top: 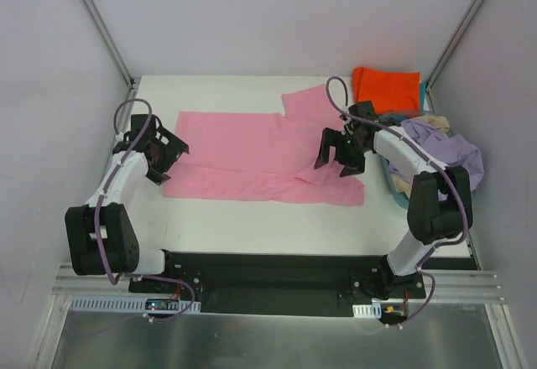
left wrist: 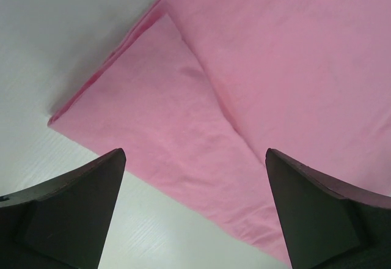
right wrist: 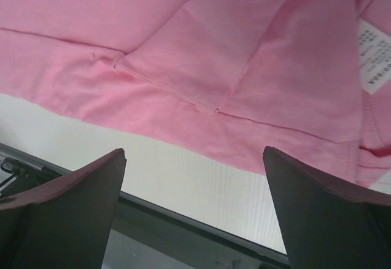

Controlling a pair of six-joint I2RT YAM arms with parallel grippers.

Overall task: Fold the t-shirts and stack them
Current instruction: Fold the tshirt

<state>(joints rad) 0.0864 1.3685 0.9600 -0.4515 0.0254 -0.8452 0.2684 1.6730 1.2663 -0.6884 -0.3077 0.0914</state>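
Observation:
The pink t-shirt [top: 252, 155] lies spread flat on the white table, one sleeve pointing to the back right. My left gripper [top: 165, 158] hangs open at the shirt's left edge. In the left wrist view a folded corner of pink cloth [left wrist: 244, 85] lies ahead of the open left gripper [left wrist: 195, 159], and nothing is between the fingers. My right gripper [top: 336, 163] stands open over the shirt's right end. In the right wrist view the open right gripper [right wrist: 194, 156] is above the hem [right wrist: 183, 49], holding nothing. A white label [right wrist: 374, 55] shows at the right.
An orange-red t-shirt [top: 386, 88] lies folded at the back right. Beside it, the light blue basket [top: 394, 183] holds a lavender shirt [top: 450, 153] and a beige one [top: 430, 122]. The table's front edge [right wrist: 183, 217] is some way from the right gripper.

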